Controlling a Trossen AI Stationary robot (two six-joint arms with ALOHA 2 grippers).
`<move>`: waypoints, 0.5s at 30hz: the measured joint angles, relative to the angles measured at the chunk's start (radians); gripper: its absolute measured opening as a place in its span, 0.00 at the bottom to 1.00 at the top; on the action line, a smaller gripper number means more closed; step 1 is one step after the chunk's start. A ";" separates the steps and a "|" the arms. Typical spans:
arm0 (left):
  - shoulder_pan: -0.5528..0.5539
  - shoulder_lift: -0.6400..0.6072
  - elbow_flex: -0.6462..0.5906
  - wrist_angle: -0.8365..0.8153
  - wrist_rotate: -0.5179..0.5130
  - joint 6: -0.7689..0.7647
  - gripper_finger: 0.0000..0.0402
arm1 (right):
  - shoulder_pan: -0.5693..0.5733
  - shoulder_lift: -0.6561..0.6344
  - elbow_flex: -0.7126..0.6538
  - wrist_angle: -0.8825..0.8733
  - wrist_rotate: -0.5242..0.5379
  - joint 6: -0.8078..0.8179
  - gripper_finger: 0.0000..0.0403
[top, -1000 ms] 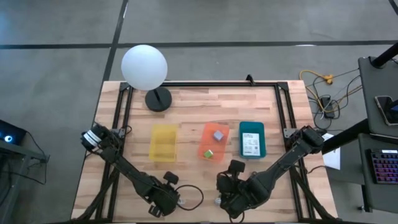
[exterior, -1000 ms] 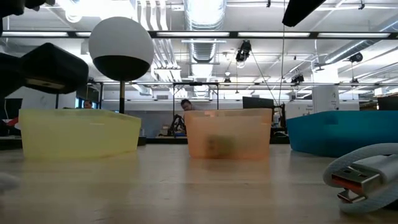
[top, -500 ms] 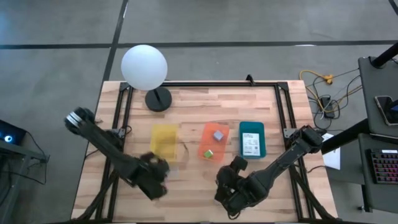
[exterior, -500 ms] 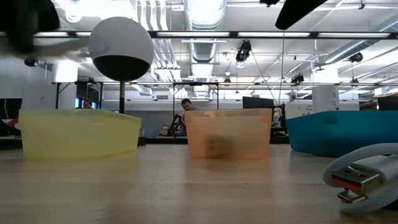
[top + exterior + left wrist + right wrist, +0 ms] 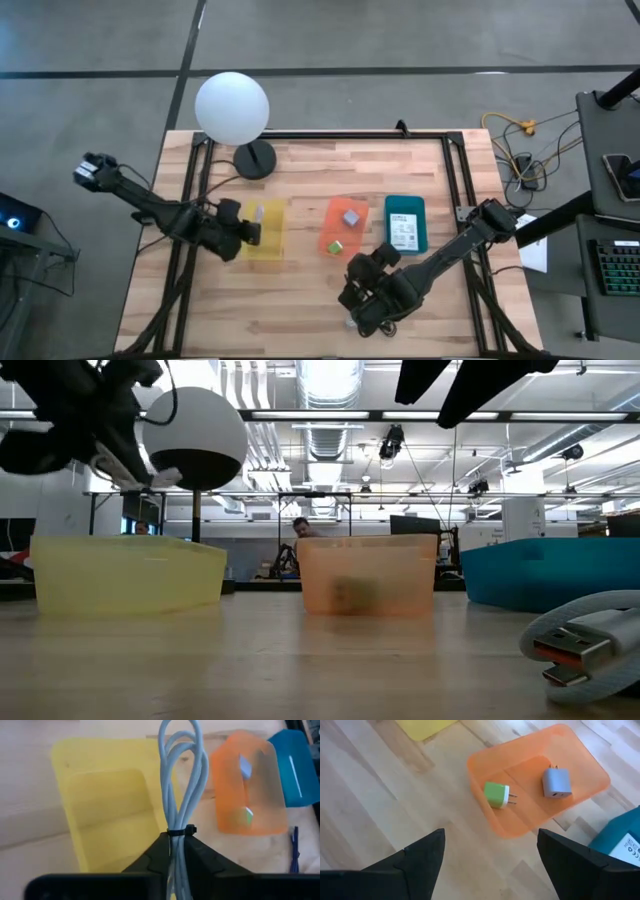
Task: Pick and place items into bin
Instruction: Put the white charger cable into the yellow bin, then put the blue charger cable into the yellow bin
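Your left pincer [image 5: 176, 851] is clamped on the coiled cable [image 5: 181, 775], held above the yellow bin [image 5: 107, 800] (empty, by the look). Let go too near the rim and the loops could spill onto the table [image 5: 300, 290]. Your right pincer [image 5: 490, 857] hangs spread wide near the orange bin [image 5: 570, 790].

The white card [image 5: 402, 232] in the teal bin [image 5: 405, 206] bears unreadable print.

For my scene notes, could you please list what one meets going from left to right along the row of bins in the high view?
Left end effector shut on the coiled cable, over the yellow bin → orange bin holding a grey charger and a green charger → teal bin holding a white card.
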 joint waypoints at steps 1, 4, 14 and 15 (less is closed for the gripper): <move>0.011 -0.007 -0.020 0.035 0.013 0.012 0.12 | -0.001 0.000 0.000 0.000 -0.001 -0.001 0.74; 0.021 -0.014 -0.038 0.083 0.026 0.059 0.24 | 0.000 0.000 0.000 -0.002 -0.005 -0.002 0.74; -0.017 -0.006 0.047 0.357 0.108 0.705 0.50 | 0.016 0.000 0.000 -0.039 -0.067 -0.129 0.73; -0.028 0.008 0.068 0.420 0.147 0.806 0.50 | 0.023 0.000 0.000 -0.053 -0.081 -0.129 0.72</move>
